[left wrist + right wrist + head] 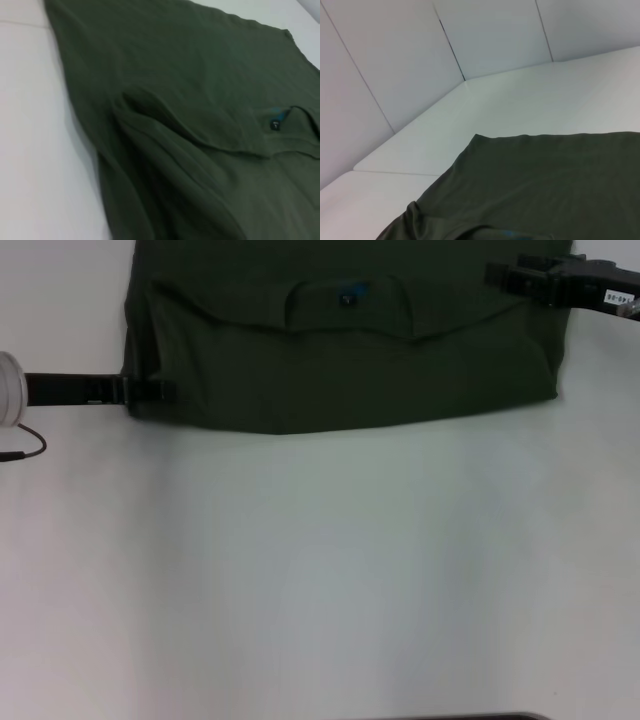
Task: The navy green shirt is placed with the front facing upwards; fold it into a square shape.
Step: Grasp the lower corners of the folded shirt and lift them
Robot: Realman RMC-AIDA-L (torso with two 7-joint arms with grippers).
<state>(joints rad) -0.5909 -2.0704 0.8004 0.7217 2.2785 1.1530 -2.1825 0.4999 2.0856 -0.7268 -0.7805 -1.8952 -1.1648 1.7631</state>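
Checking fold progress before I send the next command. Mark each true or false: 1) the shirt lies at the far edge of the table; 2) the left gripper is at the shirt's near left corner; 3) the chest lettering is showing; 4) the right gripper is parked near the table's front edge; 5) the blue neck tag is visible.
1) The navy green shirt lies at the far side of the white table: true.
2) The left gripper is at the shirt's near left corner: true.
3) False. No chest lettering shows; only plain green fabric and the neck tag face up.
4) False. The right gripper is over the shirt's far right corner.
5) The neck tag is visible: true.
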